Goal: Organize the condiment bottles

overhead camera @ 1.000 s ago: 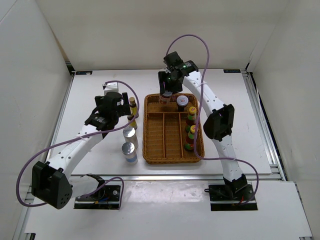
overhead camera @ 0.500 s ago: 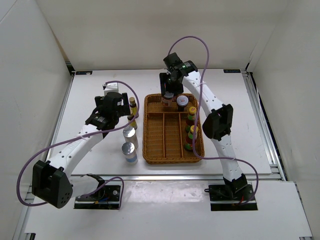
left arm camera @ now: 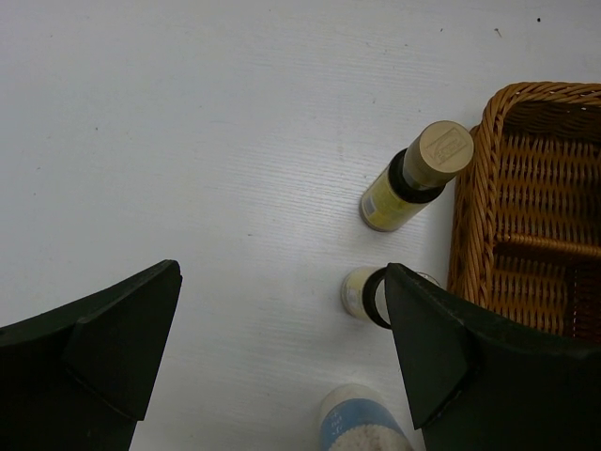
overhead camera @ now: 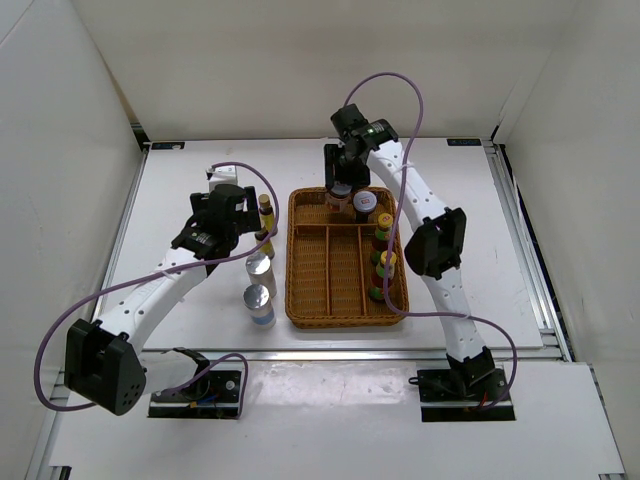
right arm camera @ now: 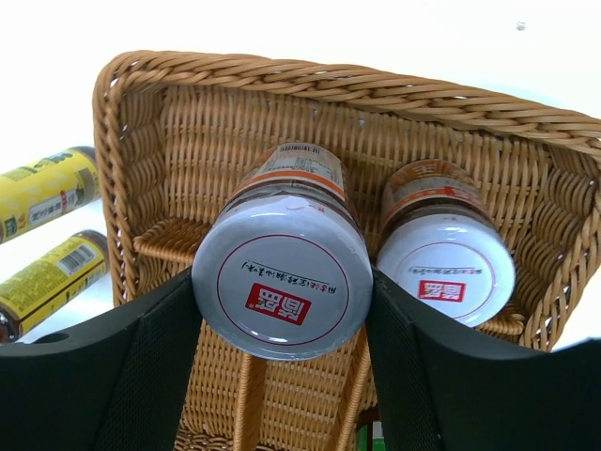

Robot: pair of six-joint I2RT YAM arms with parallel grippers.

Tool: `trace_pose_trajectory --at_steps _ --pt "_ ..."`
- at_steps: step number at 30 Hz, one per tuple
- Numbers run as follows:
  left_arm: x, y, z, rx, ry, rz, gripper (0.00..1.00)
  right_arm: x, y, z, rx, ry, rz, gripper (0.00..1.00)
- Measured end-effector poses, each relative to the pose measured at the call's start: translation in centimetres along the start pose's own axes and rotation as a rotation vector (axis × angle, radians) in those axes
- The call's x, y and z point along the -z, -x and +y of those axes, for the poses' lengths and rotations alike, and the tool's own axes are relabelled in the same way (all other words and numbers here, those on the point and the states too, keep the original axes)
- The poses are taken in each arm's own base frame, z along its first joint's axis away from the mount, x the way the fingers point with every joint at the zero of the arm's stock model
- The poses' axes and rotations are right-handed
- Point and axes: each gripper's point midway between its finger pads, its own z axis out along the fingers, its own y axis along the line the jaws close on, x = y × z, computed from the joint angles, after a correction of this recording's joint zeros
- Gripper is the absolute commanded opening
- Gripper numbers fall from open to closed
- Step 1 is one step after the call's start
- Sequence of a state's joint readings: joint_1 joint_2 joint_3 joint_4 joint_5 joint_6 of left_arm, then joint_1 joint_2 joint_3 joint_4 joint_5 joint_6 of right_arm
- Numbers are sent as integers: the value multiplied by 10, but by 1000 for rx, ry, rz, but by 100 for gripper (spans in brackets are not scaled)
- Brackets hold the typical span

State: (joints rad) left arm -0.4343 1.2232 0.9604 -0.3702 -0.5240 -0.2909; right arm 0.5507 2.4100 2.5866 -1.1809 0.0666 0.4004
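The right gripper [right arm camera: 280, 315] is clenched on a jar [right arm camera: 282, 277], holding it in the far compartment of the basket [right arm camera: 310, 80]. It sits just beside a 2nd jar [right arm camera: 446, 268], probably so the pair shares 1 section. Both jars are squat cylinders with smooth pale lids, and the basket is coarse brown wicker. The left gripper [left arm camera: 282, 272] hangs spread and empty over 2 slim yellow-labelled bottles [left arm camera: 413, 178] on the white table [left arm camera: 188, 141], left of the basket.
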Motion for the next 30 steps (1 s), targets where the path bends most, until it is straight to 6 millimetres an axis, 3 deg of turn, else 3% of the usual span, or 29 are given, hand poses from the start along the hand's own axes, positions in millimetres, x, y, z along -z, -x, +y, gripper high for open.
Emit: trace_pose_trajectory --at_steps 3,7,15,21,30 --pt "0 -1 0 -2 1 3 100 -1 1 -3 -16 -2 4 40" --pt "0 -1 0 -3 1 4 100 -1 2 -7 -26 0 6 61" --pt "0 -1 0 -2 1 4 100 -2 -1 -3 -25 16 19 75" --pt "0 -1 0 -2 1 4 100 3 6 3 -25 49 -3 84" --pt "0 -1 1 -2 4 3 100 4 6 7 -23 66 -4 84"
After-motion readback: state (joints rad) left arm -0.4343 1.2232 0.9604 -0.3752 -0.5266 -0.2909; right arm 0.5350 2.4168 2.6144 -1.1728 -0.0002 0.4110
